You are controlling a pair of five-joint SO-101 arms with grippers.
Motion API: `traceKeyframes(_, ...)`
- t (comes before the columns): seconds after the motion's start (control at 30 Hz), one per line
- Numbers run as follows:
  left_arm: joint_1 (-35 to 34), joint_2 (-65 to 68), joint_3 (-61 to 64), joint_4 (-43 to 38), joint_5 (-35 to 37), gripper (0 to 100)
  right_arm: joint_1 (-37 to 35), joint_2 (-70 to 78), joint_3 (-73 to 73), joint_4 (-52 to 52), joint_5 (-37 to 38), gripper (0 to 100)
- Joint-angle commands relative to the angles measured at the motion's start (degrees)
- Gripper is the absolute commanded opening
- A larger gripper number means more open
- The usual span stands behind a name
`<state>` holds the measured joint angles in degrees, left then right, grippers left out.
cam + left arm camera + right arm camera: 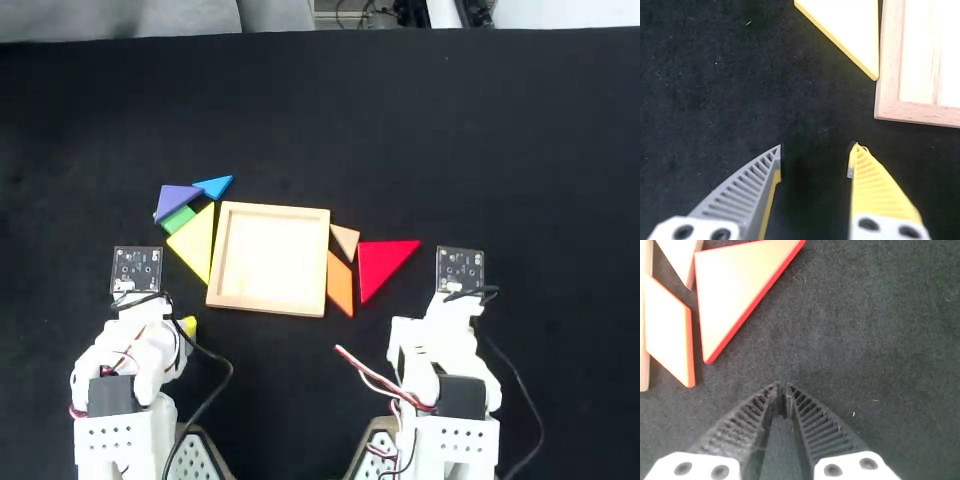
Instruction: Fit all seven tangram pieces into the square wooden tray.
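Wooden tray bare inside, yellow triangle and orange piece alongside

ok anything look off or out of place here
Nothing stands out: the wooden tray lies flat and intact, and beside it the yellow triangle, the red triangle and the rest lie flat on the black cloth.

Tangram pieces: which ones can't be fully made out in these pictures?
Green piece, high view: small, wedged between the purple triangle and yellow triangle; outline unclear.
Yellow triangle, left wrist view: cut off by the picture edge.
Tan piece, right wrist view: cut off by the picture edge.
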<state>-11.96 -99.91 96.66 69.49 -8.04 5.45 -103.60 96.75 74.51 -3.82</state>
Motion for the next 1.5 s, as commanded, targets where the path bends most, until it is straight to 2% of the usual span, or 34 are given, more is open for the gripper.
traceKeyframes(0.0, 5.6, -0.4, 0.9, -0.3, -0.4, 22, -4.0, -5.0, -0.2, 0.3, 0.4, 1.5)
traceKeyframes(0.13, 9.9, -0.4, 0.9, -0.2, -0.1, 22, -7.6, -5.0, -0.2, -1.0, 0.4, 1.5)
traceKeyframes(0.47, 15.7, -0.4, 0.9, 0.4, -0.4, 22, -8.2, -5.0, -0.2, -37.5, 0.4, 1.5)
traceKeyframes(0.57, 10.7, -0.4, 0.4, -0.4, -0.6, 22, -10.2, -5.0, -0.2, -46.6, 0.4, 1.6)
traceKeyframes(0.63, 5.1, -0.8, -2.0, -5.5, -3.3, 22, -11.9, -5.0, -0.2, -50.7, 0.5, 2.8)
traceKeyframes(0.7, -2.9, -2.1, -4.3, -11.3, -7.0, 22, -13.7, -4.8, -0.2, -52.8, 0.5, 8.9)
traceKeyframes(0.77, -9.9, -4.2, -4.8, -16.4, -9.6, 22, -15.5, -4.8, -0.2, -51.9, 0.4, 16.5)
traceKeyframes(0.93, -7.8, -4.6, 0.7, -23.4, -14.6, 22, -17.9, -5.0, -0.2, -35.5, 0.4, 19.4)
traceKeyframes(1.0, -6.9, -4.6, -0.1, -22.2, -14.8, 22, -17.8, -4.9, -0.2, -33.1, 0.5, 19.4)
traceKeyframes(1.1, -3.6, -4.3, -7.8, -19.4, -9.9, 22, -17.8, -4.8, -0.2, -32.1, 0.5, 19.7)
traceKeyframes(1.23, 3.6, -2.4, -17.8, -13.8, -6.8, 22, -17.8, -4.7, -0.2, -31.2, 0.6, 19.8)
traceKeyframes(1.33, 7.9, 6.9, -23.8, -10.5, -6.8, 22, -17.8, -4.7, -0.2, -31.2, 1.9, 19.7)
traceKeyframes(1.47, 6.3, 28.7, -34.2, -10.2, -6.5, 22, -18.0, -4.7, -0.2, -30.1, 2.9, 19.7)
